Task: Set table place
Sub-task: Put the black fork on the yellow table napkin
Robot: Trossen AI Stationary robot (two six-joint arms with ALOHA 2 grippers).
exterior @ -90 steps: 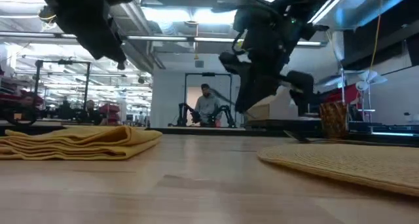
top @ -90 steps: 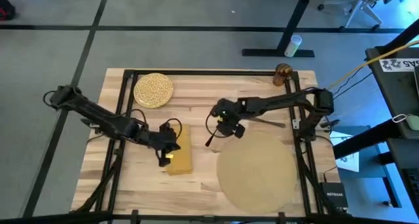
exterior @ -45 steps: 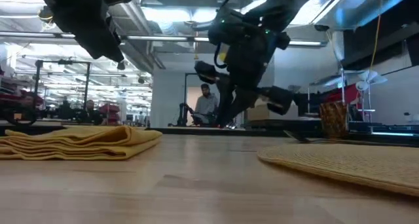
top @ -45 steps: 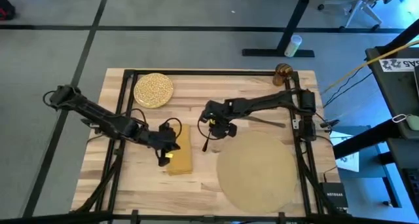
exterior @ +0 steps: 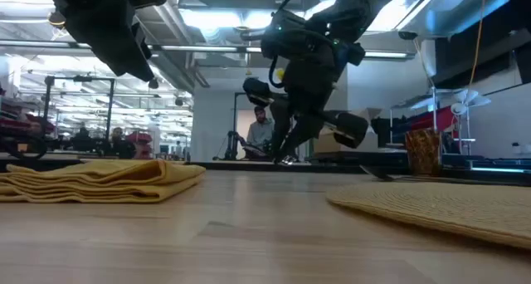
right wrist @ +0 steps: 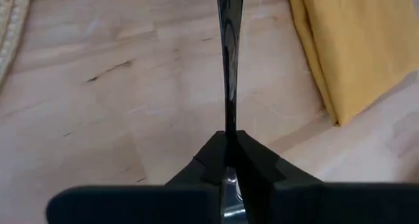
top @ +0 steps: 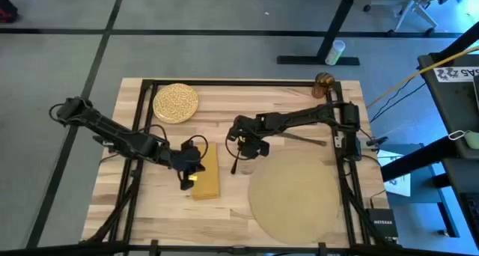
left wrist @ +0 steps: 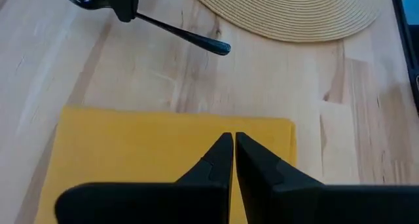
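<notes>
R gripper [top: 241, 145] jaws pinch the fork [left wrist: 157, 24] near its tines; handle is about level above the table [top: 224, 106], over bare wood btw the napkin [top: 206, 172] and the placemat [top: 296, 196]. Right wrist view: the handle runs straight out from the pinched fingers [right wrist: 252, 162], napkin edge just beside.

L gripper [top: 191, 171] jaws pressed together, nothing in them, above the folded yellow napkin, mid-table.

Plate [top: 176, 103] at the far L corner, apart from the mat. Amber glass [top: 323, 82] at the far R corner. A person [exterior: 261, 134] stands in the room beyond.
</notes>
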